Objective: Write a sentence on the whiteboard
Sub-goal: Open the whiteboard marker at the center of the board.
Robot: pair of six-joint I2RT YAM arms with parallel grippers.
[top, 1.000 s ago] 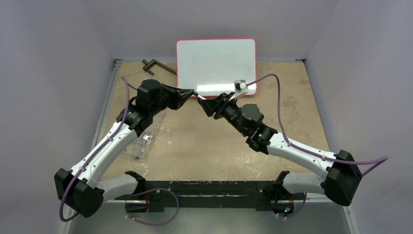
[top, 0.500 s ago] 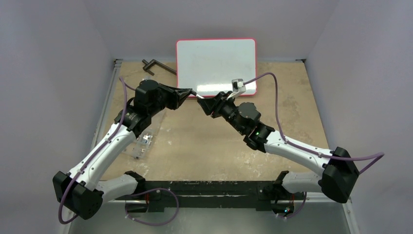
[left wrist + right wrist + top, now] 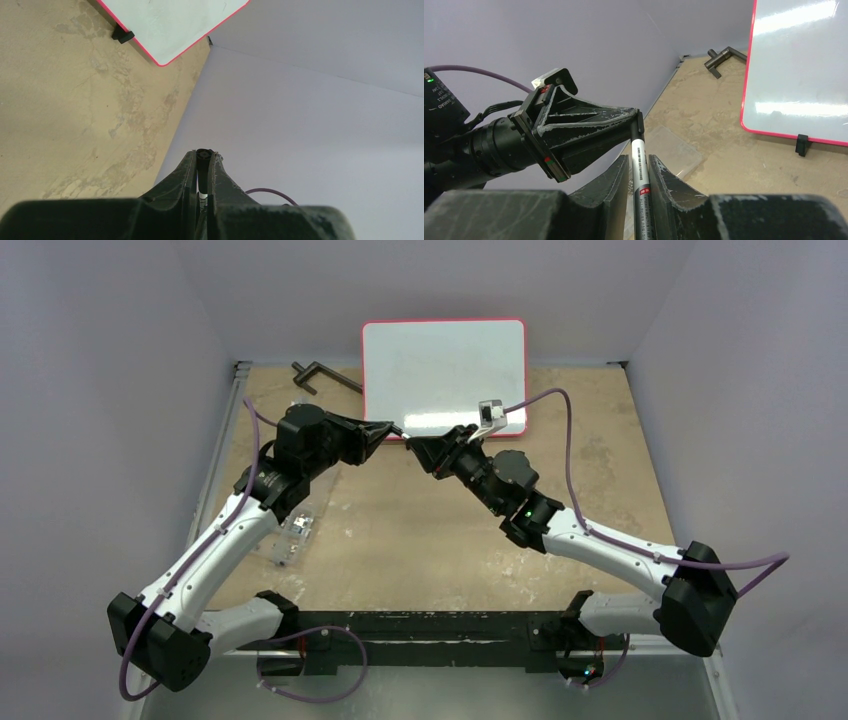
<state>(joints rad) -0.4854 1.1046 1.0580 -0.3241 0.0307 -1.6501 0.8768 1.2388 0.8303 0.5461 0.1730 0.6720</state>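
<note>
A: Your whiteboard [image 3: 443, 360] stands at the far edge of the counter [image 3: 400, 540], about midway across. It has a red rim all round, and its face is glossy white with streaks of glare.

B: From your right wrist you see its lower edge resting on a small black foot [image 3: 802, 144], off to the right of your hands.

A: Your two hands meet just in front of that lower edge. Your left hand [image 3: 392, 429] is pinched tight on the black cap [image 3: 203, 154] of the marker [image 3: 640, 167]. In the left wrist view the cap's round end shows between the fingertips.

B: Your right hand [image 3: 414, 446] comes in from the other side. Its fingers are narrow around the marker's white barrel, one on each side, just below the cap. You cannot tell from these views whether the pads press on the barrel or stand just clear of it.

A: The marker runs in a line from one hand into the other, above the counter and apart from the board.

B: Off to the left, a clear plastic box [image 3: 293, 530] lies on the counter under your left arm. A dark metal clamp [image 3: 325, 375] lies near the far left corner, just beside the board.
</note>
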